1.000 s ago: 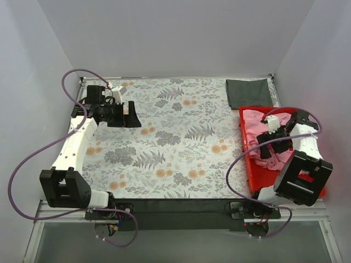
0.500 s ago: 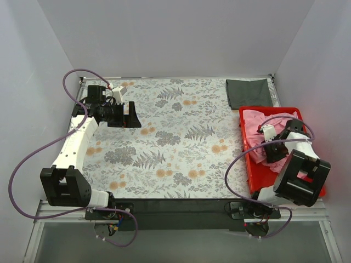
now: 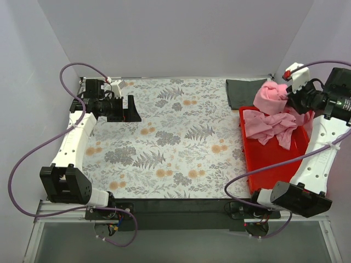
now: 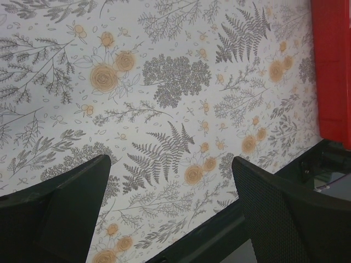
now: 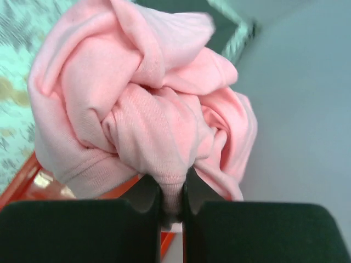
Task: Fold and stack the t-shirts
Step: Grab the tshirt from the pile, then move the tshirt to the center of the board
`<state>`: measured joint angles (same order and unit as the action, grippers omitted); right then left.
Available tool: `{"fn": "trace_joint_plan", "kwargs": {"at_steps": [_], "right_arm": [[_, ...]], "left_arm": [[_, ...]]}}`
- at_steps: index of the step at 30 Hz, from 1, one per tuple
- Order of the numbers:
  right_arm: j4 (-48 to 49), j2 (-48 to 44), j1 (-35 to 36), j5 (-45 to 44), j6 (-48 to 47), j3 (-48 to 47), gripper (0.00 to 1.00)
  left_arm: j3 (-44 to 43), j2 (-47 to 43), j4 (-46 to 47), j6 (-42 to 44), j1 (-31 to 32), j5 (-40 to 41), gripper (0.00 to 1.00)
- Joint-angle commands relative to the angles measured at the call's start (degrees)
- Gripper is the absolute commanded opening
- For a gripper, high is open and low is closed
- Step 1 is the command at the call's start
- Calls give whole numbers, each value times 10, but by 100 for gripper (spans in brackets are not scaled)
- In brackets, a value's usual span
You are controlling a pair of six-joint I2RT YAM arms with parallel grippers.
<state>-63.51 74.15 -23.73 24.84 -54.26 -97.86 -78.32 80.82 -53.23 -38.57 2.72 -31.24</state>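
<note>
two grippers, one bin, one cloth

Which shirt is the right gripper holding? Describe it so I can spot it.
Find the red bin at the right edge of the table. Above its far end the right gripper pinches a pink shirt. Unlike the pink heap draped in the bin, it is balled up in the air.

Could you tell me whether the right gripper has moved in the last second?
Yes. The right gripper rose from inside the red bin toward its far end, near the dark cloth, pulling a t-shirt up.
</note>
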Motion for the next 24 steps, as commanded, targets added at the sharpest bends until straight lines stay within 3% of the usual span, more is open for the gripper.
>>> {"fn": "trace_joint_plan", "kwargs": {"at_steps": [1,4,7,8,9,10,11,15,19,24], "right_arm": [[-86,43,61,156,17,-92,1],[-80,68,213,156,55,-146,1],[-29,87,366,128,126,-124,1],[2,97,404,108,143,-108,20],[18,102,471,83,156,-62,52],[30,109,495,53,166,-42,85],[46,122,508,53,177,-19,98],[94,141,511,53,209,72,98],[154,151,511,50,237,152,98],[247,194,512,31,294,196,93]], "left_arm": [[-55,7,-19,-26,-2,9,93],[-96,15,-29,-33,-4,3,93],[-113,6,-28,-30,-9,-9,93],[-113,-1,-27,-29,-10,-10,93],[-112,-5,-25,-27,-11,-8,93],[-108,-7,-25,-26,-12,-7,93],[-104,-13,-25,-21,-13,-4,93],[-55,-27,-31,11,-13,-13,93],[26,-52,-42,134,-11,-64,93],[119,-60,-7,184,13,24,91]]}}
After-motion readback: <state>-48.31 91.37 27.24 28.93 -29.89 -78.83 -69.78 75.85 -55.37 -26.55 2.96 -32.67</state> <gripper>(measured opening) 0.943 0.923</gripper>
